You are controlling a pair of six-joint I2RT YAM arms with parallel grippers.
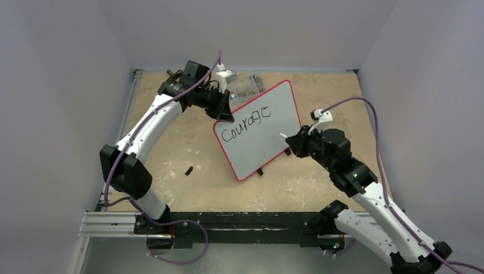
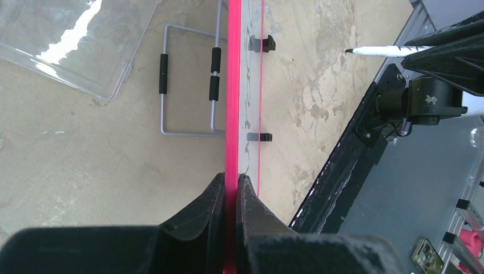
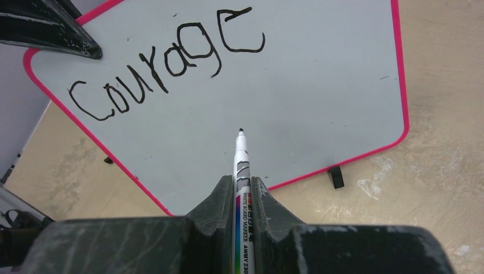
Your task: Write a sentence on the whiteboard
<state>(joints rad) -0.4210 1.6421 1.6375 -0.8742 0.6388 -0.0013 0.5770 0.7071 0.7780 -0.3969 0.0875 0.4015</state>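
The whiteboard (image 1: pixel 268 140) with its pink frame stands tilted on the table on two black feet, and "Courage" is written across its upper half. My left gripper (image 1: pixel 224 112) is shut on the board's top left edge; from the left wrist the pink frame (image 2: pixel 233 85) runs edge-on between the jaws of the left gripper (image 2: pixel 231 180). My right gripper (image 3: pixel 242 184) is shut on a white whiteboard marker (image 3: pixel 241 165). Its black tip hovers well off the blank lower half of the whiteboard (image 3: pixel 319 91), below the word. From above, the marker (image 1: pixel 283 136) points at the board's right side.
A clear plastic box (image 2: pixel 68 43) and a metal wire stand (image 2: pixel 188 85) lie behind the board at the far side. A small black cap (image 1: pixel 188 170) lies on the wooden table, left of the board. The black base rail (image 1: pixel 228 220) runs along the near edge.
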